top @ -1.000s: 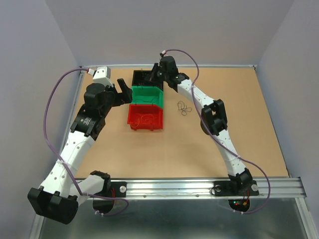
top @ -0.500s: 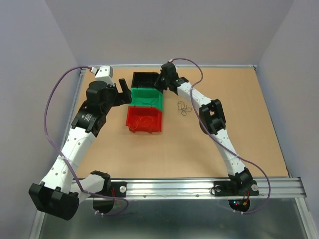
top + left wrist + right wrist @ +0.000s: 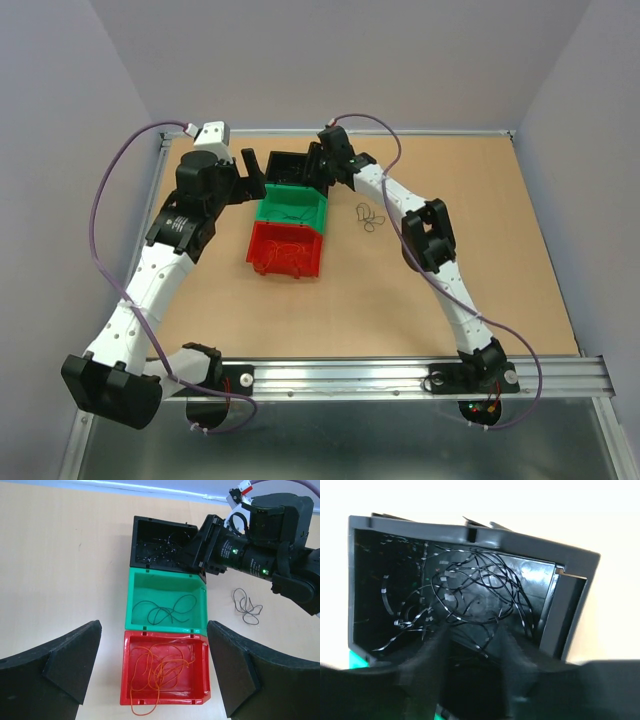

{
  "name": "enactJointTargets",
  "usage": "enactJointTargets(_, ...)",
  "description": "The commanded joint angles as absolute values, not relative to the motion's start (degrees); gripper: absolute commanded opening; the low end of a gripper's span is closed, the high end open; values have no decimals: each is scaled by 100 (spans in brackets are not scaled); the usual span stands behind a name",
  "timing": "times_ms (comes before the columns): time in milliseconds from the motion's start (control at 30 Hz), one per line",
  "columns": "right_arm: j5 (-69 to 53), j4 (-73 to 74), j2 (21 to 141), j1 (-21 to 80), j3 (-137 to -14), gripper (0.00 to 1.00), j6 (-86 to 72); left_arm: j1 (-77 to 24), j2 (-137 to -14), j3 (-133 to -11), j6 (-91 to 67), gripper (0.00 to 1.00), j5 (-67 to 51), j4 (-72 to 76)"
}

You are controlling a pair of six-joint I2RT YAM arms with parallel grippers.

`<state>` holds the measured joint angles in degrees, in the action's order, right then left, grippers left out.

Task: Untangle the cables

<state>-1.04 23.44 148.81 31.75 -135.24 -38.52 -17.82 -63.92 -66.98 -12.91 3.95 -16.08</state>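
**Sorting bins and both arms, seen from above and from each wrist.** The green bin (image 3: pixel 129 600) serves as the reference. The black bin (image 3: pixel 135 535) touches its far side and the red bin (image 3: pixel 125 670) touches its near side.

The cables lie in four places:
- black cables (image 3: pixel 470 585), coiled in the black bin
- one dark cable (image 3: pixel 167 611), inside the green bin
- orange cables (image 3: pixel 160 667), in the red bin
- a loose cable (image 3: pixel 246 607), on the bare table to the right of the green bin

The right gripper (image 3: pixel 472 645) reaches beyond the green bin into the mouth of the black bin. Its jaws are parted, and no strand can be seen pinched. The left gripper (image 3: pixel 154 627) hangs above and to the left of the green bin, spread wide and empty.

**Likely hazards.**
- A springy black strand may cling to a finger and ride out of the bin when the right arm lifts.
- The right arm could nudge the black bin and shift the whole row of bins.
- One orange loop overhangs the wall of the red bin farthest from the green bin, so it could snag.
- The loose cable is thin and lies flat, so a pinch could miss it.

**Setting.** The table (image 3: pixel 480 250) is a matt tan board, bare around the bins apart from the loose cable. It is enclosed by plain pale walls (image 3: pixel 350 60). A metal rail (image 3: pixel 400 375) carries the arm bases at the table's edge on the red-bin side of the green bin.
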Motion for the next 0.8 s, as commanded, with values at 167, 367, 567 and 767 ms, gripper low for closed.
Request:
enactJointTargets(167, 71, 2399, 13738, 3199, -13632, 66, -3051, -1758, -6442, -7198, -1125, 98, 396, -1538)
enactJointTargets(367, 96, 2417, 12386, 3190, -12281, 83, -2716, -1758, -6460, -7102, -1090, 98, 238, -1556)
enactJointTargets(567, 36, 2470, 10744, 2664, -9867, 93, -2909, -1810, -6284, -6768, -1186, 98, 97, -1538)
enactJointTargets(767, 141, 2733, 9906, 2391, -8186, 99, -2549, -1925, -6161, -6592, -1274, 98, 35, -1556)
